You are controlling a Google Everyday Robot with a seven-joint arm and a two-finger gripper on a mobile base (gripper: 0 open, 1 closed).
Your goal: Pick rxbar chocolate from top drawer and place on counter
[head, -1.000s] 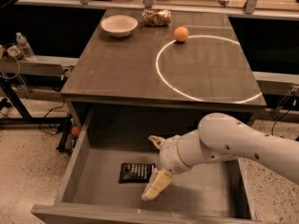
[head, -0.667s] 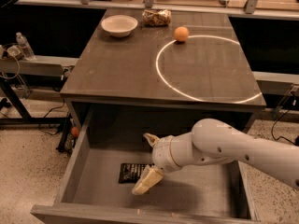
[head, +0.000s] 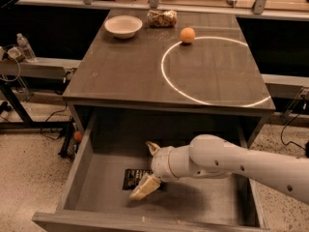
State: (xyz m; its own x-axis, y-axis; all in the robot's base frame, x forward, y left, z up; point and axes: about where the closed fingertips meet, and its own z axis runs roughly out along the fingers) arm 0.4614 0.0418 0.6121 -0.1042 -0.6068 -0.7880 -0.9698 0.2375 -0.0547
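Observation:
The top drawer (head: 82, 163) stands pulled open below the counter (head: 120, 66). The rxbar chocolate (head: 132, 178) lies flat on the drawer floor, its right end hidden by my gripper. My gripper (head: 149, 170) is down inside the drawer at the bar's right end. One pale finger (head: 145, 186) lies along the bar's near edge, the other finger (head: 153, 147) points up behind it. The fingers are spread apart and open; nothing is held.
On the counter stand a white bowl (head: 123, 26), a crinkly brownish snack bag (head: 161, 18) and an orange ball (head: 187, 35) on the rim of the white circle (head: 212, 69). My white arm (head: 241, 166) crosses the drawer's right half. A water bottle (head: 25, 47) stands far left.
My gripper has moved left across the drawer and lower, from beside the bar to over its right end. The bar has not moved.

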